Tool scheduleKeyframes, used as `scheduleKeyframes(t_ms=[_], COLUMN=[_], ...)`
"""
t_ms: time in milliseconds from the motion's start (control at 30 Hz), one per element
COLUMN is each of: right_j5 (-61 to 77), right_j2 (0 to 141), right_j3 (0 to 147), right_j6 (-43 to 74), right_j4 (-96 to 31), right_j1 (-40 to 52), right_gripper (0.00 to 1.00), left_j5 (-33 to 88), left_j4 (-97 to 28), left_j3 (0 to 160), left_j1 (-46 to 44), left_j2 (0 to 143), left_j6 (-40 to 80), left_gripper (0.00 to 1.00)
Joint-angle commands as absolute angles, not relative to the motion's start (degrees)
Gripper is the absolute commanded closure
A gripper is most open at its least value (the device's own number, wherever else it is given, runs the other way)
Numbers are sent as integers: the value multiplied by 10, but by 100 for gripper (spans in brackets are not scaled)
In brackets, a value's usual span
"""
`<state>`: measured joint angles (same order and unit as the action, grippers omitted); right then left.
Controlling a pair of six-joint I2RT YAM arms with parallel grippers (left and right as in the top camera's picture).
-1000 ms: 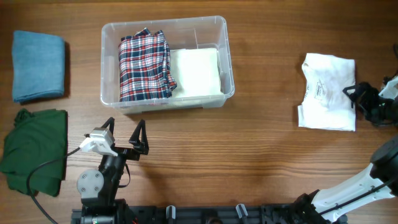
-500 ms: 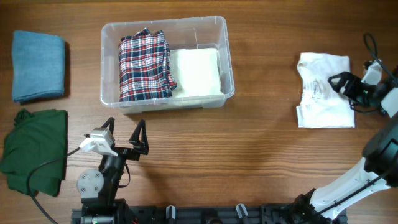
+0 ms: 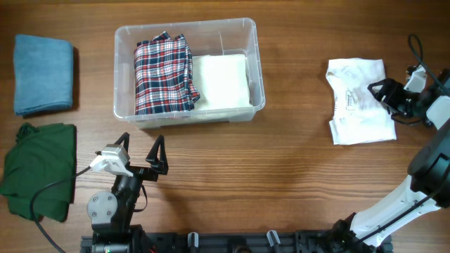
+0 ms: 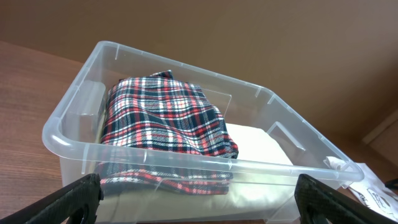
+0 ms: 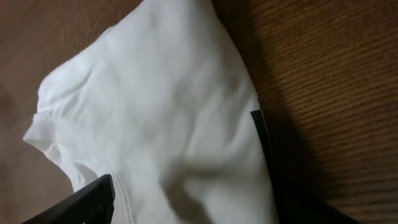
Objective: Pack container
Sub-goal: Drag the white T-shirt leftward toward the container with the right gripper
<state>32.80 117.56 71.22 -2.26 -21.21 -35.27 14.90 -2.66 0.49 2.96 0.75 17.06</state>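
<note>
The clear container (image 3: pixel 186 24) stands at the table's back, left of centre. Inside it a plaid shirt (image 3: pixel 163 74) lies on the left and a folded white cloth (image 3: pixel 221 79) on the right. My left gripper (image 3: pixel 140 144) rests open just in front of the container (image 4: pixel 186 165), facing its near wall, with the plaid shirt (image 4: pixel 165 115) showing through it. At the far right my right gripper (image 3: pixel 380 97) straddles the right edge of a white T-shirt (image 3: pixel 358 102). In the right wrist view the T-shirt (image 5: pixel 168 112) bunches between the wide-set fingers of my right gripper (image 5: pixel 186 199).
A folded blue cloth (image 3: pixel 43 74) lies at the back left. A crumpled green garment (image 3: pixel 39 169) sits at the front left, with a black cable running across it to the left arm.
My right gripper has moved left and its jaws have narrowed a little. The white T-shirt has slid left with it and wrinkled. The left arm has not moved.
</note>
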Motion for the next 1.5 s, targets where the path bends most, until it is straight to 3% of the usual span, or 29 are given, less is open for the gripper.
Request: scheduleKeyframes(t_ms=[0,467,967,1333,1467], right_j5=[250,448,494,485,445], right_j2=[1239,1239,1266,1277,1277], right_j3=[670,670,670,670,670], right_j6=[100,-61,-224,-236,-175], right_j4=[-270,-286,-351,-325,-297], right_j1=[-341,-341,-335,-258,-256], right_gripper=[20,15,16,16,25], left_j5=[147,147,147,147,147], left_j4=[-30,-30,-30,-30,-30], left_j3=[3,3,3,3,3], left_j1=[27,27,27,27,27], left_j2=[5,5,5,5,5], left_j6=[170,170,170,170,170], left_gripper=[0,0,0,0,0])
